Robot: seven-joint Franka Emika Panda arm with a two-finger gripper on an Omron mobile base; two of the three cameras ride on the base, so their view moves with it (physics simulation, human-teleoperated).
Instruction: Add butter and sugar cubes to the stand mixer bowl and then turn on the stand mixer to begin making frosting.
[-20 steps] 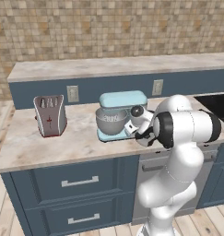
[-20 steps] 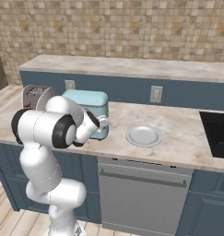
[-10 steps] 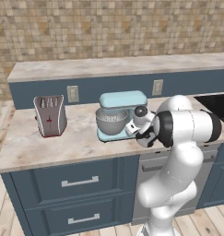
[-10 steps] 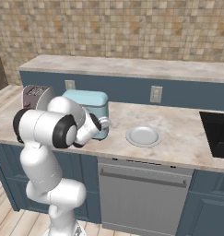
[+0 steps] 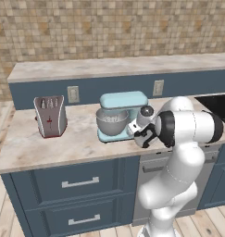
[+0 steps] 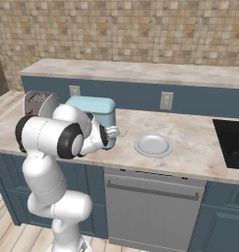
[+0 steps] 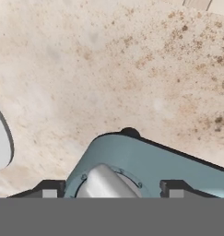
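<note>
Where tan tiles back it, a marble counter [image 5: 81, 134].

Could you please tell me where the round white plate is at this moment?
The white plate lies flat on the marble counter in the right base view, to the right of the light blue stand mixer, above the dishwasher.

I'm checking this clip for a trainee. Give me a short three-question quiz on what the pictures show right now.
1. True or false: the white plate lies on the counter beside the stand mixer.
2. What sits under the mixer's head? A. stand mixer bowl B. a kettle C. a pan
3. Are the fingertips of the gripper apart or together?

Key: 1 true; 2 A; 3 apart
</note>
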